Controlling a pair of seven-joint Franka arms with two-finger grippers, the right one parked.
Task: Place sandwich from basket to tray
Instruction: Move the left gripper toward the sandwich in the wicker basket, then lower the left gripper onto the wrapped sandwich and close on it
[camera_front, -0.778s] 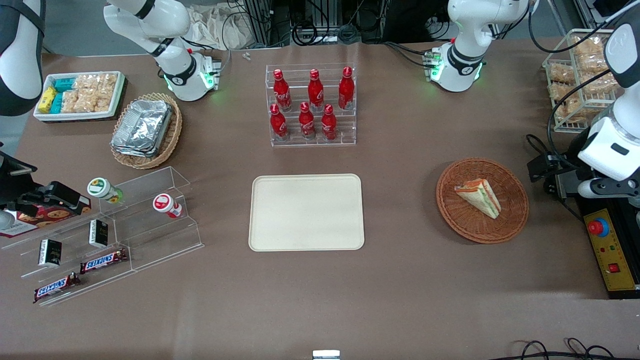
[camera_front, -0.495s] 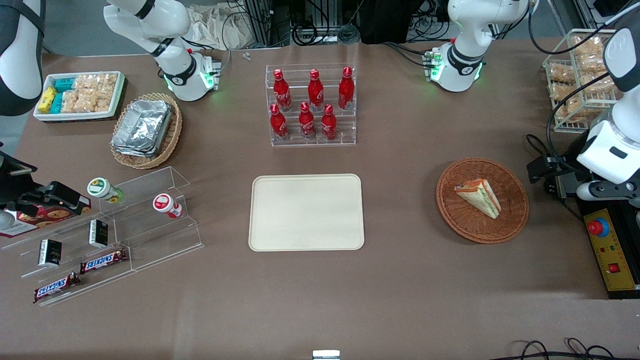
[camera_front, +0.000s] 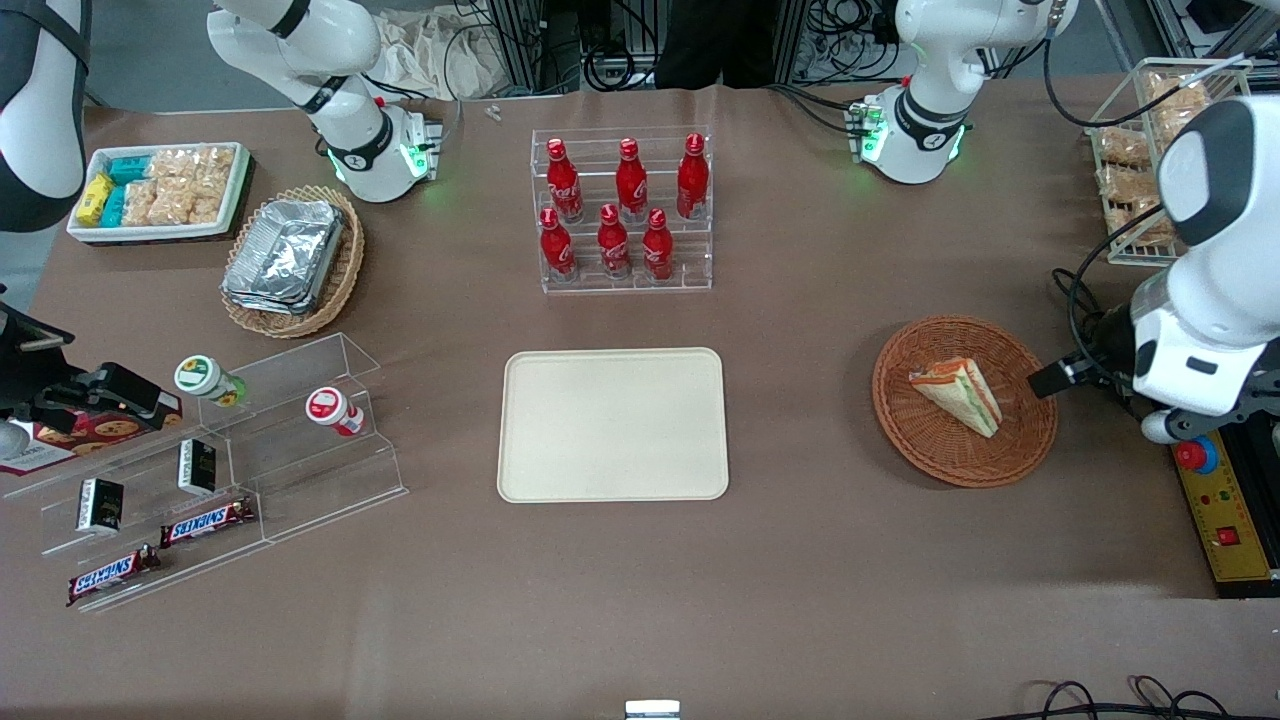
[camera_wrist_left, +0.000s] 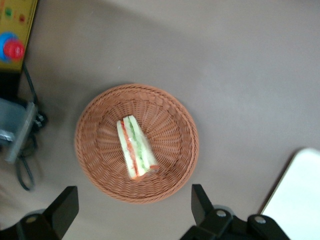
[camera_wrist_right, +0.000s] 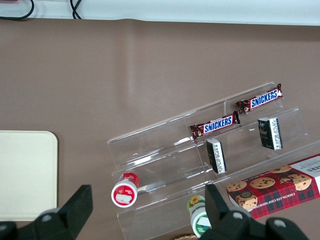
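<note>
The sandwich (camera_front: 958, 394), a white-bread wedge with red and green filling, lies in the round reddish-brown basket (camera_front: 1020, 440). In the left wrist view the sandwich (camera_wrist_left: 135, 147) rests near the middle of the basket (camera_wrist_left: 170, 175). The cream tray (camera_front: 612, 424) sits bare at the table's middle, toward the parked arm's end from the basket; a corner of the tray (camera_wrist_left: 298, 197) shows in the left wrist view. My left gripper (camera_front: 1060, 377) hovers above the basket's rim on the working arm's side. The gripper (camera_wrist_left: 132, 212) is open, with nothing between its black fingers (camera_wrist_left: 64, 209).
A clear rack of red bottles (camera_front: 624, 212) stands farther from the front camera than the tray. A yellow control box with a red button (camera_front: 1196, 455) lies beside the basket. A wire rack of bagged snacks (camera_front: 1130, 170) stands at the working arm's end.
The left arm has lowered its gripper a little. The sandwich, basket and tray have not moved.
</note>
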